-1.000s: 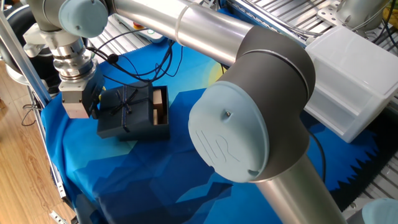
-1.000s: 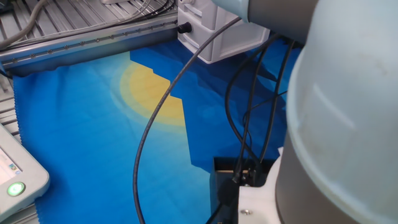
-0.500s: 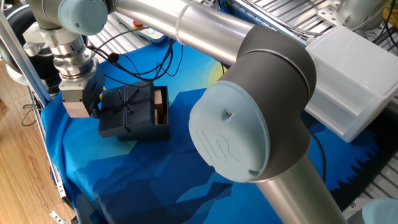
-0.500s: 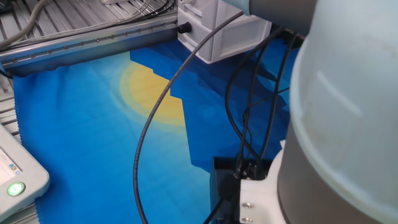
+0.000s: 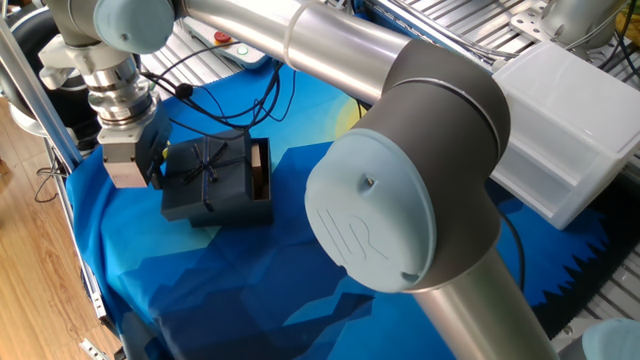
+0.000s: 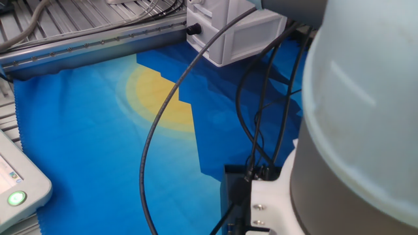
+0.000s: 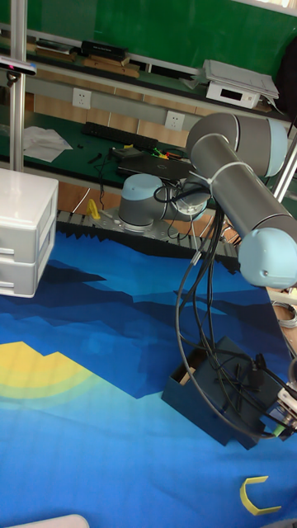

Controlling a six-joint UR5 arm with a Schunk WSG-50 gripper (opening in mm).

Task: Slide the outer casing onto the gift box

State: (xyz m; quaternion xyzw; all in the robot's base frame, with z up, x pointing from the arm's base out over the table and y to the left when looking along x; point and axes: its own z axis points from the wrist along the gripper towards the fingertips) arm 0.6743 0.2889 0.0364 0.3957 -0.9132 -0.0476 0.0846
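Clearly the claw [image 5: 150,165], at the left of one fixed view, sits against the casing's [image 5: 205,175] left edge; whether it is spread or pinching the edge I cannot tell. Casing and box [image 5: 260,170] lie at center-left on the blue-draped counter [image 5: 300,260], a strip of tan box interior showing at the casing's right. To finish well, I would push level and straight rightward, keeping the casing square so it doesn't jam.
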